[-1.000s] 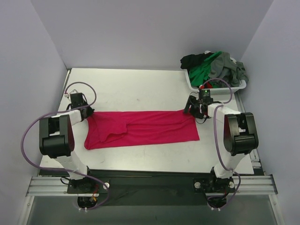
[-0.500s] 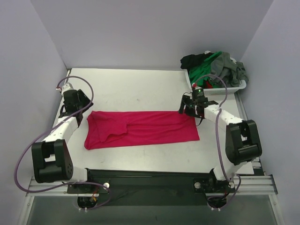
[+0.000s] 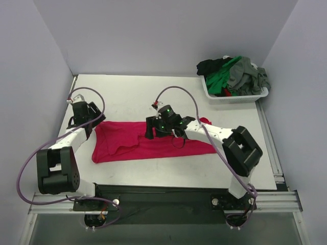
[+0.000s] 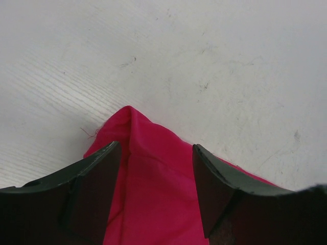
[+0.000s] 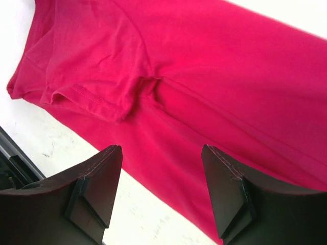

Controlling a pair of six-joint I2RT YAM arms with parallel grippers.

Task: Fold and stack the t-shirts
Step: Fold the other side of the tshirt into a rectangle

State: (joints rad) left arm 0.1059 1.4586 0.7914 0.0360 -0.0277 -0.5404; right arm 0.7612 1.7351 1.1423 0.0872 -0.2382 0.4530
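Raised well above the cloth, gripping nothing with left claw (image 3: 86,115) (image 4: 156,153) or right claw (image 3: 151,130) (image 5: 161,150).

Left claw: spread wide at the far left corner of the crimson-red t-shirt (image 3: 130,140) (image 4: 153,199) (image 5: 230,76), one finger on either side of the pointed corner tip in the wrist view, cloth running up between them, not pinched. Not brushing the fabric.

Right claw: likewise wide apart, reached across from the right and hanging over the middle of the same shirt. Below it in the wrist view, a folded sleeve edge with its stitched hem, up and to the left beyond the left finger, no contact visible.

Crimson-red t-shirt: laid out as a long strip across the table (image 3: 153,97), left end at the left claw, middle under the right claw, far right corner slightly bunched up. Green t-shirt (image 3: 220,77), grey t-shirt (image 3: 246,71) and black t-shirt (image 3: 208,65): heaped in the white basket (image 3: 236,97) at the table's far right corner, well apart from both claws.

Against a second ago: left claw then narrow at the shirt's left edge, now opened and raised; right claw then at the shirt's right end near the basket, now swung leftward to its middle. Shirt in much the same spot.
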